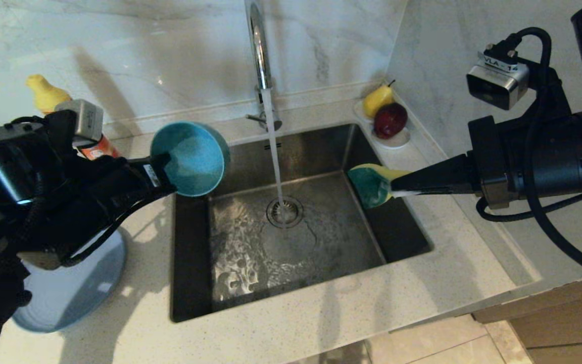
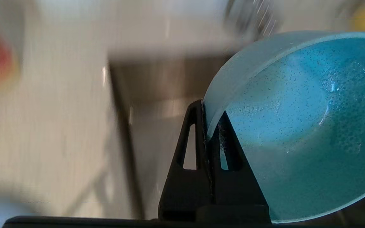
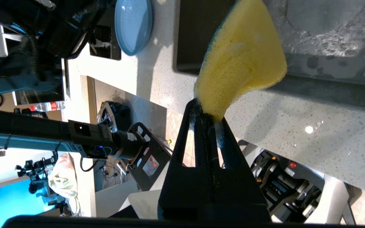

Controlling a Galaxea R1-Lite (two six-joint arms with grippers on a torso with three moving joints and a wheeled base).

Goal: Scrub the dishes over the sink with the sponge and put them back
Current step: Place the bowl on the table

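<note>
1. Left gripper (image 1: 162, 172) is clamped tight on the rim of the teal-blue bowl (image 1: 192, 159), one glossy speckled round bowl, tipped on its side at the sink's (image 1: 190, 283) back left corner.
2. Right gripper (image 1: 394, 188) pinches the sponge (image 1: 372, 184), soft and porous, yellow one face, green the other, bent at the pinch, over the sink's right edge.
3. One square steel basin, wet and rippled; the chrome tap (image 1: 259, 55) runs a stream onto the round drain (image 1: 284, 211).
4. One flat grey-blue plate (image 1: 76, 293) lies on the speckled counter (image 1: 321, 323) left of the sink, partly under the left arm.
5. Open water between bowl and sponge.
6. Two fruits back right: one pear (image 1: 378, 99), one apple (image 1: 390, 120).
</note>
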